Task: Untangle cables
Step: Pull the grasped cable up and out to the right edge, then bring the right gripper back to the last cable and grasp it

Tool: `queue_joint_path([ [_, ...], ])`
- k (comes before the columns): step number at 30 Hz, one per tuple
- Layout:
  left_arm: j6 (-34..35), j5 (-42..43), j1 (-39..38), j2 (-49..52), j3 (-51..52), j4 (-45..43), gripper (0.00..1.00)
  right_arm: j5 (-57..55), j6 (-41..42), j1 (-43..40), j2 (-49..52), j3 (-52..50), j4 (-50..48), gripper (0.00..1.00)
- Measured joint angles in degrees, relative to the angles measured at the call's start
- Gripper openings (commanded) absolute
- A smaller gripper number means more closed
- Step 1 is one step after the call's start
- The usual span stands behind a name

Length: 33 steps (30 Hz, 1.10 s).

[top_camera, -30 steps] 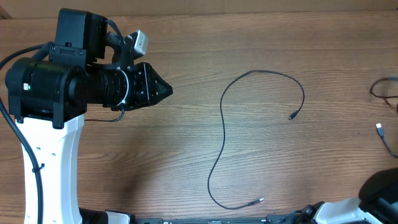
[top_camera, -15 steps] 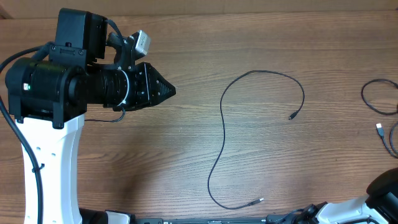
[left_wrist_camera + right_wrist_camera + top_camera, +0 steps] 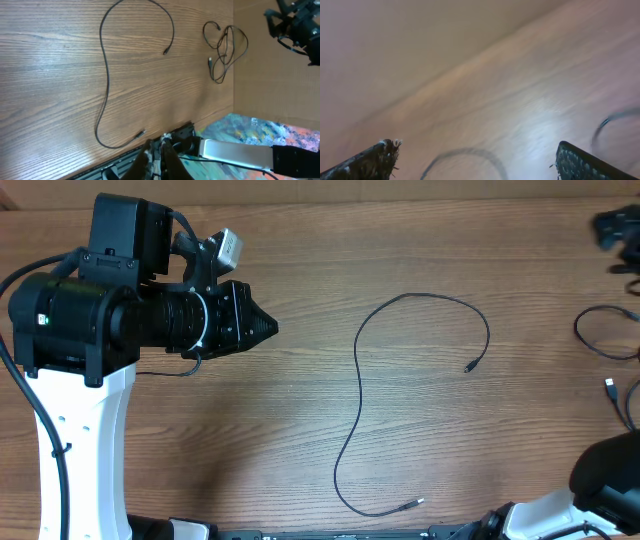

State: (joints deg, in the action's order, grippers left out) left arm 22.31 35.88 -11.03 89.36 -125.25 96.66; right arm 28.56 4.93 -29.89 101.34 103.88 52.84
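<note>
Lying loose on your tabletop [image 3: 270,430], one thin cable [image 3: 359,370] curves; your left pincer [image 3: 159,147] is pressed together, right pincer [image 3: 476,147] spread wide.

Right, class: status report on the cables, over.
Left gripper shut, right gripper open. One cable loose at centre; tangled bundle by right edge. Nothing in the way.
</note>
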Motion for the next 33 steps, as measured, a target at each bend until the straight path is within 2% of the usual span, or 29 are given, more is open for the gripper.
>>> queue_joint_path([
  [7, -0.02, -1.03, 0.0, -0.13, 0.11, 0.0, 0.05, -6.86, 5.31, 9.2, 0.0, -1.01, 16.94, 1.0],
  [11, -0.2, -1.27, 0.0, -1.57, 0.26, 0.02, 0.06, -10.91, 8.76, 15.37, 0.0, -3.91, 21.75, 1.0],
  [14, -0.26, -1.73, 0.0, -3.56, 0.28, 0.0, 0.06, -12.26, 11.34, 20.59, 0.0, -6.1, 23.02, 1.0],
  [20, -0.46, -4.26, 0.0, -8.2, 0.28, 0.02, 0.18, -16.65, 17.22, 33.24, 0.0, -9.22, 23.34, 1.0],
  [29, -0.44, -5.53, 0.0, -10.6, 0.28, 0.04, 0.2, -21.84, 28.5, 54.47, -0.02, -13.07, 22.58, 1.0],
  [33, -0.44, -5.53, 0.0, -10.6, 0.28, 0.04, 0.21, -23.58, 33.14, 61.44, -0.02, -14.49, 22.21, 1.0],
])
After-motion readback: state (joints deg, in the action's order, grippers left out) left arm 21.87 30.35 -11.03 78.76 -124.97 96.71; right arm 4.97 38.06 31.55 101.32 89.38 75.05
